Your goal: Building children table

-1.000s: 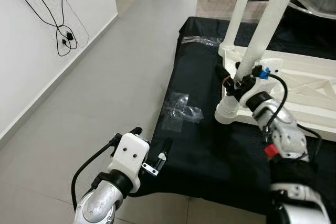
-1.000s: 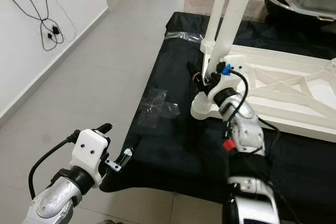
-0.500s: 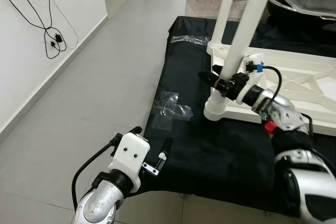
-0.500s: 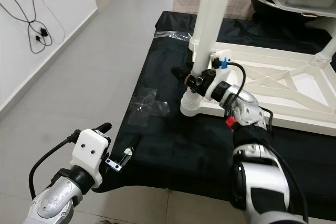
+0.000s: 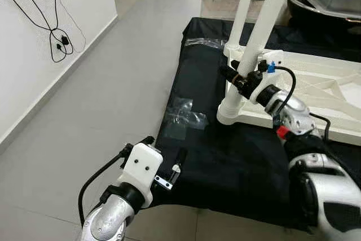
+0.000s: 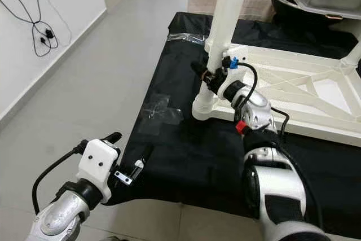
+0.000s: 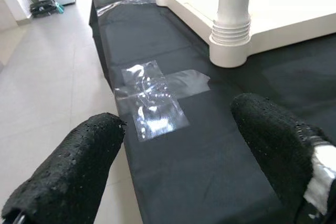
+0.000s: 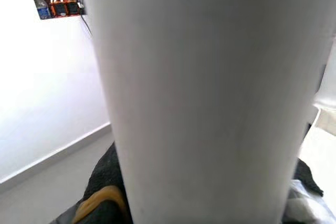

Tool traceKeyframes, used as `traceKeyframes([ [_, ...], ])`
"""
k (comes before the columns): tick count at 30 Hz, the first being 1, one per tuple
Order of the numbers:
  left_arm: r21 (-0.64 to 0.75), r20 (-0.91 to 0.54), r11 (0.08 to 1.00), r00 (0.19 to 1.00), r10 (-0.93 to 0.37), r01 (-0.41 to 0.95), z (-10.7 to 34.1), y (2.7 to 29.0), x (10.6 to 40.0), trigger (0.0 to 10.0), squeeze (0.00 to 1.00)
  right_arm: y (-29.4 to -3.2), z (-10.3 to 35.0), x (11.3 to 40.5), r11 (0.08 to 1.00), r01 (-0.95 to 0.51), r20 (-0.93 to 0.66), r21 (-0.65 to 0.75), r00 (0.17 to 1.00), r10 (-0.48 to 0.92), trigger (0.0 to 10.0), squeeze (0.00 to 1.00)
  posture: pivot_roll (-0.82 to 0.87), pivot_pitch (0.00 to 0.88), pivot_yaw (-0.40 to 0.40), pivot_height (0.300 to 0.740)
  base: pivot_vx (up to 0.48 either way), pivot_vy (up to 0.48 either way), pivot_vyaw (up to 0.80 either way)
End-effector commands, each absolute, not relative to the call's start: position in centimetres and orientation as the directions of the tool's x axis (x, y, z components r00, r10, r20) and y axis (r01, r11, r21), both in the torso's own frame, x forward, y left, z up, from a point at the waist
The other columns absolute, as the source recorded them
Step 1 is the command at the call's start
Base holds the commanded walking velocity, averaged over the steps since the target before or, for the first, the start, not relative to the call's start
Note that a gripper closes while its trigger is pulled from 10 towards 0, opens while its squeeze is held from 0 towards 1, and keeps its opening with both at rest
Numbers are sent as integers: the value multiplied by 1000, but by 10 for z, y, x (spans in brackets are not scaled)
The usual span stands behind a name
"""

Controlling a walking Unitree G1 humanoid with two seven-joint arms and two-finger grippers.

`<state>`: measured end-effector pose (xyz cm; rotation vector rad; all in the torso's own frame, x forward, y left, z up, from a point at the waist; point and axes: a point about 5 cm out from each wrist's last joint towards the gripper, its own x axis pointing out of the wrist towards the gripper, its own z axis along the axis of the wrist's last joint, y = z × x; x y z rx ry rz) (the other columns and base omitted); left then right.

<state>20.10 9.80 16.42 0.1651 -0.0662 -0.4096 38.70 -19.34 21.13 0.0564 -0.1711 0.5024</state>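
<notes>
Table (image 5: 316,91) lies upside down on the black worktop (image 5: 225,162) so its legs point up, with the right end effector (image 5: 240,80) clamped on the near leg (image 5: 254,43) to steady it, and the left end effector (image 7: 173,156) waits apart.

An upturned white plastic table (image 5: 316,91) lies on the black cloth, its near-left leg (image 5: 256,38) standing upright.

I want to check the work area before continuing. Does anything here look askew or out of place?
No leg looks askew: the white leg held by the right gripper stands upright, about parallel to the neighbouring leg. Crumpled clear plastic lies on the black cloth.
</notes>
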Motion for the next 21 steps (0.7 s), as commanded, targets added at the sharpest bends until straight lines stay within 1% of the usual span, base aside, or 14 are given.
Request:
traceKeyframes([
  [1, 179, 11, 901, 915, -404, 396, 160, 99, 201, 10000, 0, -188, 196, 383, 880, -467, 171, 86, 877, 449, 0, 0, 151, 127, -43, 740, 0, 0, 0],
  [3, 180, 12, 901, 915, -404, 396, 160, 99, 201, 10000, 0, -184, 191, 382, 913, -399, 154, 80, 910, 384, 0, 0, 147, 127, -45, 740, 0, 0, 0],
  [4, 182, 14, 901, 915, -404, 395, 161, 99, 202, 10000, 0, -182, 186, 380, 969, -232, 120, 81, 968, 221, 0, 0, 144, 128, -43, 740, 0, 0, 0],
  [5, 183, 15, 901, 915, -404, 394, 161, 99, 202, 10000, 0, -186, 181, 374, 996, 20, 70, 93, 997, -26, 0, 0, 144, 128, -43, 740, 0, 0, 0],
  [7, 183, 15, 901, 915, -404, 394, 161, 99, 202, 10000, 0, -186, 181, 374, 996, 20, 70, 93, 997, -26, 0, 0, 144, 128, -43, 740, 0, 0, 0],
  [9, 185, 17, 900, 914, -404, 395, 161, 99, 203, 10000, 0, -189, 178, 357, 931, 351, 4, 102, 936, -353, 0, 0, 142, 128, -43, 740, 0, 0, 0],
  [10, 187, 18, 899, 914, -405, 395, 161, 99, 203, 10000, 0, -182, 178, 350, 905, 407, -26, 126, 913, -407, 0, 0, 143, 127, -41, 740, 0, 0, 0],
  [12, 188, 19, 899, 914, -406, 395, 161, 98, 204, 10000, 0, -170, 180, 346, 897, 416, -39, 151, 909, -415, 0, 0, 143, 127, -43, 740, 0, 0, 0],
  [13, 188, 19, 899, 914, -406, 395, 161, 98, 204, 10000, 0, -170, 180, 346, 897, 416, -39, 151, 909, -415, 0, 0, 143, 127, -43, 740, 0, 0, 0],
  [15, 189, 20, 899, 914, -406, 395, 161, 98, 204, 10000, 0, -149, 184, 342, 910, 369, -47, 191, 929, -367, 0, 0, 143, 127, -43, 740, 0, 0, 0],
  [16, 189, 18, 898, 913, -407, 396, 161, 98, 205, 10000, 0, -134, 188, 344, 937, 267, -4, 227, 962, -273, 5765, 0, 141, 127, -43, 740, 0, 0, 0],
  [17, 189, 18, 899, 914, -406, 396, 161, 98, 205, 10000, 0, -129, 191, 346, 949, 217, 24, 228, 973, -228, 10000, 0, 141, 128, -44, 740, 0, 0, 0],
  [20, 189, 17, 898, 913, -407, 396, 161, 98, 205, 10000, 0, -128, 193, 347, 958, 188, 60, 215, 977, -205, 10000, 0, 140, 129, -43, 740, 0, 0, 0],
  [21, 189, 17, 899, 914, -406, 396, 160, 98, 205, 10000, 0, -126, 196, 347, 967, 146, 92, 208, 982, -168, 10000, 1000, 139, 128, -44, 740, 0, 0, 0],
])
